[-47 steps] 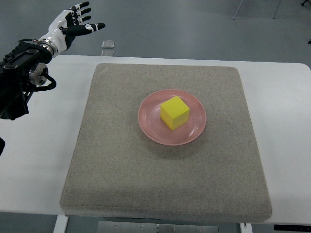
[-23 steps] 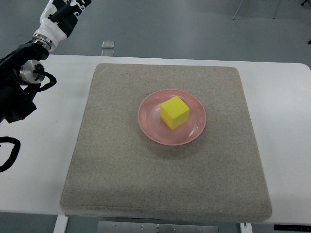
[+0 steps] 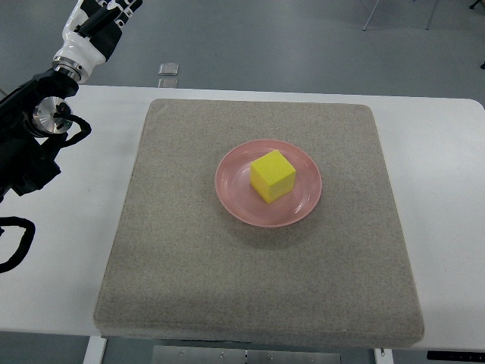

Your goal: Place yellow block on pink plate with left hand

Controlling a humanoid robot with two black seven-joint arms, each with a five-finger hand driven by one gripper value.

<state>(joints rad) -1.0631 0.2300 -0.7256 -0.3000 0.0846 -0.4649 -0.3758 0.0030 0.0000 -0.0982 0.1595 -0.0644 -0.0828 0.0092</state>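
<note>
White worktop (image 3: 447, 189) carries a square grey felt mat (image 3: 189, 265); centred on it is the round pink plate (image 3: 235, 199). Yellow cube block (image 3: 273, 175) sits on the plate, slightly tilted in plan, nothing touching it. Left hand (image 3: 97, 23) is at the top-left edge, well apart from the mat (fingers cropped; spread cannot be told). Judgement: placement looks complete; next move calls only for parking the arm clear.
</note>
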